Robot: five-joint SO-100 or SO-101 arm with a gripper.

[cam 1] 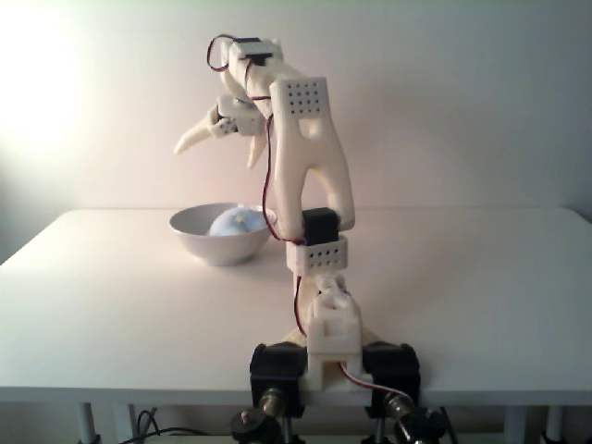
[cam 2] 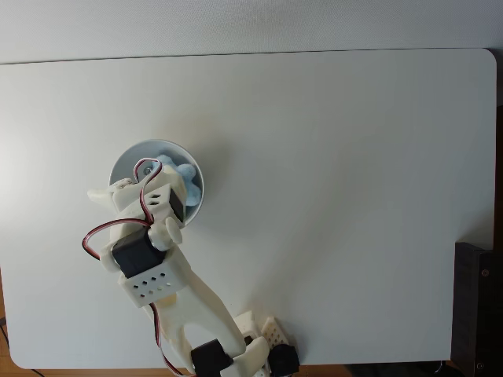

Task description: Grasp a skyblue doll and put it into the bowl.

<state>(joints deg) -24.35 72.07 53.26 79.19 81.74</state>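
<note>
Fixed view: doll (cam 1: 231,223) sits in bowl (cam 1: 222,233); tool (cam 1: 222,146) wide, empty (above rim). Risk: arm clipping bowl w/ retreat.

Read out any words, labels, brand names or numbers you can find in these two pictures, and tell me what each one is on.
No readable text in either fixed view.
Glossy white ceramic bowl: plain sides, no print.
Pale sky-blue plush doll in the bowl: no tag visible.
White plastic robot arm and its open claw: dot holes only, no lettering.
White table: unmarked.
Dark object at the right edge: no marking legible.
</note>
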